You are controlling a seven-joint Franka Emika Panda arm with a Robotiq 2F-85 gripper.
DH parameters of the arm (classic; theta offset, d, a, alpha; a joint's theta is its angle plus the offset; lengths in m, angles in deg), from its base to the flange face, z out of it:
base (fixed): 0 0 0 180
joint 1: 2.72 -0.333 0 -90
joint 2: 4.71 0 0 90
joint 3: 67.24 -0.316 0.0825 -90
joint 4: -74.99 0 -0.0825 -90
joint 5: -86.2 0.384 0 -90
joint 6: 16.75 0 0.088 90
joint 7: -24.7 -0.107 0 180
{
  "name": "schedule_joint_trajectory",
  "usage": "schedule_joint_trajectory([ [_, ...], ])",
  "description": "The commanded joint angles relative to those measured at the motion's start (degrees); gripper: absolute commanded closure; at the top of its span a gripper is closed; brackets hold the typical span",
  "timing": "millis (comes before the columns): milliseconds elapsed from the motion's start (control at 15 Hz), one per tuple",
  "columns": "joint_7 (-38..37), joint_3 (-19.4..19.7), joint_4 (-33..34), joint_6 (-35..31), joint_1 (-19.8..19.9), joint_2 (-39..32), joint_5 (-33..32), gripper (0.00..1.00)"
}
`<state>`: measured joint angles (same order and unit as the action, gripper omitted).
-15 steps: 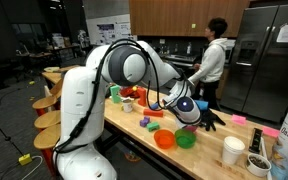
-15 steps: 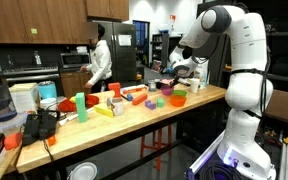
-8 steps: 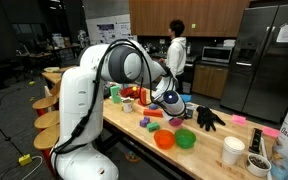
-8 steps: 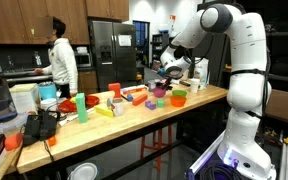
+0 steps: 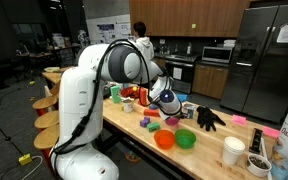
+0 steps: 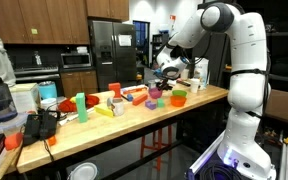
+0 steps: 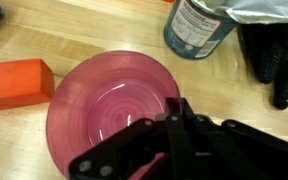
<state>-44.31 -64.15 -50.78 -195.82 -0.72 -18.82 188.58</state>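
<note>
While its jaws are pressed together, the gripper [image 7: 180, 112] grips the right rim of the pink bowl [image 7: 104, 100]; bowl ctr lies just left of tips, w/ orange block [image 7: 14, 82] farther left.

The jaws hide part of the pink bowl [image 7: 104, 100]; the can [image 7: 199, 30] is cropped.

We've got a round pink bowl [image 7: 104, 105] sitting upright and empty on the wooden surface [image 7: 44, 30]. It's glossy inside with faint rings, and its left rim is just beside an orange block [image 7: 14, 83].
</note>
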Motion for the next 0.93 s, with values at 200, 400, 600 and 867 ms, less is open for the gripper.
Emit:
schedule_joint_trajectory([
  [200, -1.9, 0.0, -5.2, -6.8, 0.3, 4.1, -1.9, 0.99],
  [400, 0.4, 0.5, -5.1, -7.9, 0.6, 4.3, 1.5, 0.99],
  [600, 1.6, 1.4, -4.1, -7.4, 1.6, 3.8, 1.1, 0.99],
  [867, 9.0, 5.5, -4.1, -6.1, 2.3, 2.5, 0.5, 0.99],
])
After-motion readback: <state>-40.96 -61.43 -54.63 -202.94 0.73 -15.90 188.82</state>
